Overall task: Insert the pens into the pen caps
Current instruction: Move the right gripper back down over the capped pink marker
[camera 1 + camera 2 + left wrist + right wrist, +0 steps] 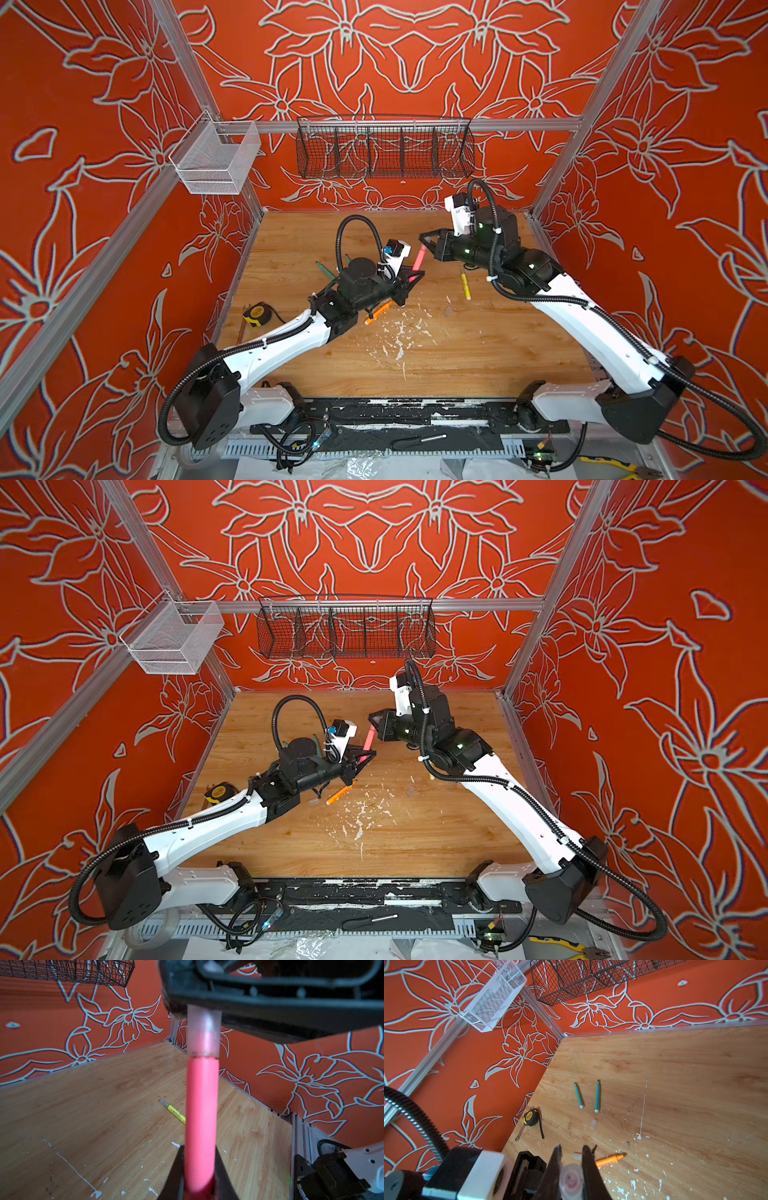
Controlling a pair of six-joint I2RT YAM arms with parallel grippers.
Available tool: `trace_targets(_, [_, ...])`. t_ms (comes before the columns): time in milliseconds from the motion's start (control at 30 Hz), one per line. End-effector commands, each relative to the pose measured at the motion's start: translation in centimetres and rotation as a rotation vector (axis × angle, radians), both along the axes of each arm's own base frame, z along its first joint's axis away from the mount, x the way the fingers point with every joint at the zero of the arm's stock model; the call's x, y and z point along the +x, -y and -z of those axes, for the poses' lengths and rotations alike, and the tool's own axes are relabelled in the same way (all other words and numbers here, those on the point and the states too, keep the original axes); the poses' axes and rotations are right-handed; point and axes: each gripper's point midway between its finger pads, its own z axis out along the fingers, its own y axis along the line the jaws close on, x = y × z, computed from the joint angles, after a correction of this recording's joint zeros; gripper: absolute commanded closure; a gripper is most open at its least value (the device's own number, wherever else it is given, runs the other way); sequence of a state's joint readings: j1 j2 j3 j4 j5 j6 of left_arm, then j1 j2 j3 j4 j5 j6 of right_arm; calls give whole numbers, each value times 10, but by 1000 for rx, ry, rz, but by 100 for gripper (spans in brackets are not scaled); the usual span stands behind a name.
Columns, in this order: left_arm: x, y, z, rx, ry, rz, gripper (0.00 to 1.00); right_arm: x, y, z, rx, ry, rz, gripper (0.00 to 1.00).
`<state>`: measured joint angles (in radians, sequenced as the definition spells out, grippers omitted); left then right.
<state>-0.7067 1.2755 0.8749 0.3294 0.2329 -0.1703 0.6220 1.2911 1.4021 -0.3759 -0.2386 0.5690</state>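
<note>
left gripper point(198, 1153) clenches the pink pen point(419, 258), mid-frame in both top views; right gripper point(572, 1148) pinches a clear cap point(571, 1180), seemingly seated on its tip. yellow pen point(176, 1114) looks capped already; teal pens point(579, 1095) and orange pen point(609, 1160) are not capped yet.

A wooden table point(457, 365) stands inside red walls point(83, 208) patterned with pale flowers. White paint flecks point(399, 332) speckle the table's middle. A yellow-and-black tape measure point(257, 312) lies at the table's left edge. A black wire basket point(384, 151) with dividers hangs above the table's far edge, and a white mesh basket point(216, 160) hangs above its far left corner. Beyond the table's near edge lie a black-handled screwdriver point(417, 441) and yellow-handled pliers point(611, 463).
</note>
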Motion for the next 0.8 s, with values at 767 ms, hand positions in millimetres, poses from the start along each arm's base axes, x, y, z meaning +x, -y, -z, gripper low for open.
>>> trace_targets(767, [62,-19,-120,-235,155,-91,100,-43,9,100,-164,-151,-99,100])
